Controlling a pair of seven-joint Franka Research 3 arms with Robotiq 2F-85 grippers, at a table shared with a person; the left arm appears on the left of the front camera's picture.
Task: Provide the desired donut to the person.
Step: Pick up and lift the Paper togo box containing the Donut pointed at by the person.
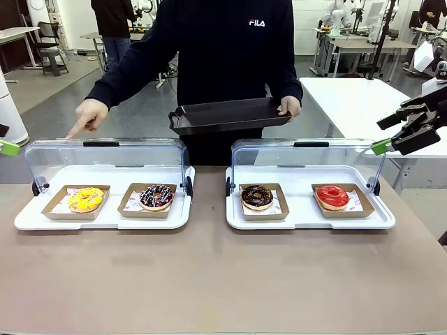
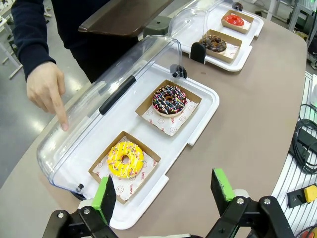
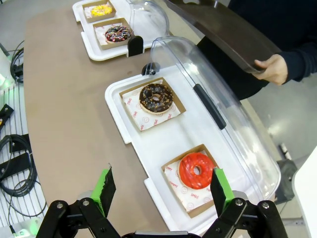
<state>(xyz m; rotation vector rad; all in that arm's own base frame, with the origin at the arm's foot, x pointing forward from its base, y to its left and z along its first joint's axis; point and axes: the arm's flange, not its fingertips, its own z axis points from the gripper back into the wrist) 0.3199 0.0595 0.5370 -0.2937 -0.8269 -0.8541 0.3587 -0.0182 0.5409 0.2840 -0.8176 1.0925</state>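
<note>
Person: seen at the far side of the table, in a dark sweatshirt with a white "FILA" logo.
Pointing hand: the forefinger is stretched downward and its tip is laid on the raised clear lid of the left display tray, behind the yellow donut.
Other hand: a black serving tray is held by its end, at waist height behind the two lids.
Yellow donut: found in a brown cardboard holder at the left end of the left display tray, with sprinkles on its icing; no gripper touches it.
Striped chocolate donut: placed in its own holder just beside the yellow one, on the same tray.
Right display tray: its clear lid is likewise raised; a dark chocolate donut is held at its left end and a red-glazed donut at its right, each in a cardboard holder.
Left gripper: the green-padded fingers are spread wide with nothing between them; it is held in the air at the table's left side, and the yellow donut is seen just ahead of it in the left wrist view.
Right gripper: the fingers are spread wide and nothing is gripped; it is held in the air at the table's right side, and the red-glazed donut is seen just ahead of it in the right wrist view.
</note>
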